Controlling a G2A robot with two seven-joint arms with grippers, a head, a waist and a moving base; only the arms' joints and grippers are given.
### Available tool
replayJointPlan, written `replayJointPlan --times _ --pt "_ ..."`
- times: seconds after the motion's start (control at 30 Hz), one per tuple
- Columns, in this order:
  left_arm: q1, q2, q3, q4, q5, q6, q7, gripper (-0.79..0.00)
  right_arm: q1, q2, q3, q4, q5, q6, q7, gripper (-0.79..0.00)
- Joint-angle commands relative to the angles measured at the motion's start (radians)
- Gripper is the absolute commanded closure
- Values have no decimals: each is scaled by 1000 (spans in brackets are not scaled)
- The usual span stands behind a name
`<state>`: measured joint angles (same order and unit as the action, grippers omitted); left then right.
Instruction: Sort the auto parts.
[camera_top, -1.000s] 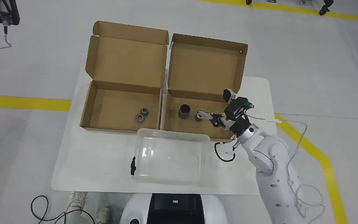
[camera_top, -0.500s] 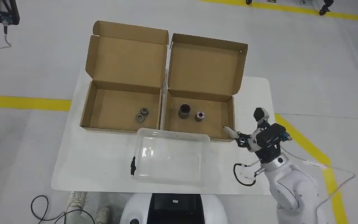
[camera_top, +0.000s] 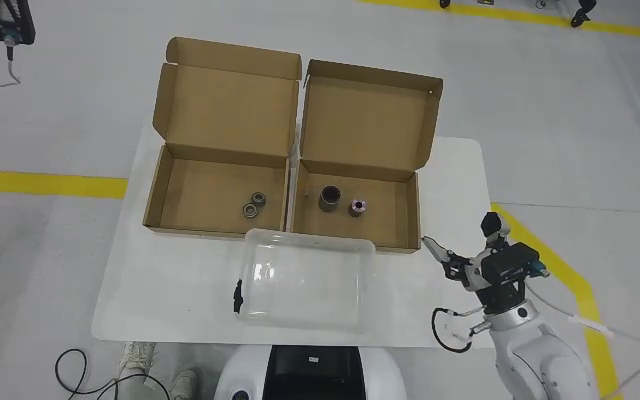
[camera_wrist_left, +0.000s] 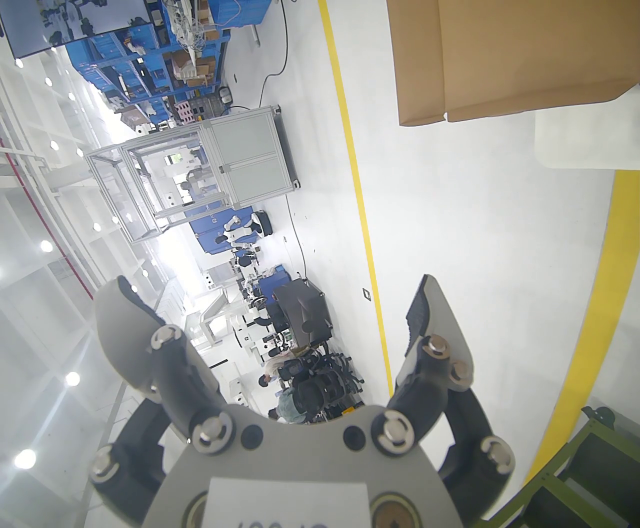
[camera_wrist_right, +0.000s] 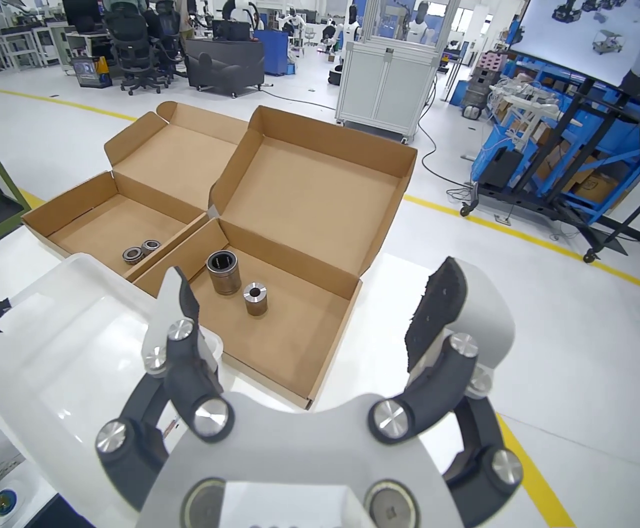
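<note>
Two open cardboard boxes stand side by side at the back of the white table (camera_top: 150, 300). The left box (camera_top: 190, 195) (camera_wrist_right: 85, 220) holds two ring bearings (camera_top: 253, 205) (camera_wrist_right: 132, 255). In the right box (camera_top: 390, 215) (camera_wrist_right: 300, 330) stand a dark metal cylinder (camera_top: 330, 197) (camera_wrist_right: 224, 272) and a smaller metal sleeve (camera_top: 357, 207) (camera_wrist_right: 255, 300). My right gripper (camera_top: 459, 235) (camera_wrist_right: 312, 285) hangs open and empty over the table's right side, facing the boxes. My left gripper (camera_wrist_left: 272, 300) is open and empty, off the table, facing the hall floor.
A clear plastic bin (camera_top: 305, 280) (camera_wrist_right: 75, 320) sits at the table's front middle, just before the boxes. Both box lids (camera_top: 365, 115) stand up at the back. A lid's brown outside (camera_wrist_left: 500, 60) shows in the left wrist view. Bare tabletop lies at the front left.
My right gripper has drawn back out of the right box to over the table's right side. The small sleeve stays in that box.
</note>
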<state>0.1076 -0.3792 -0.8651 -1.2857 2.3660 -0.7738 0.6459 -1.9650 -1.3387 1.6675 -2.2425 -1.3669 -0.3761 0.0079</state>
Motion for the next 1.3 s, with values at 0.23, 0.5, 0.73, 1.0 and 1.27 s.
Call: replayJointPlan --times 0.23,0.5,0.73,1.0,1.27 --pt "0 0 0 0 0 0 0 -785 -11 1 0 -28 -57 38 8 -785" --pt "0 0 0 0 0 0 0 -785 -10 1 0 -28 -57 38 8 -785" --pt "0 0 0 0 0 0 0 -784 -10 1 0 -28 -57 38 8 -785" --pt "0 0 0 0 0 0 0 -784 -10 1 0 -28 -57 38 8 -785" --pt "0 0 0 0 0 0 0 -785 -10 1 0 -28 -57 38 8 -785"
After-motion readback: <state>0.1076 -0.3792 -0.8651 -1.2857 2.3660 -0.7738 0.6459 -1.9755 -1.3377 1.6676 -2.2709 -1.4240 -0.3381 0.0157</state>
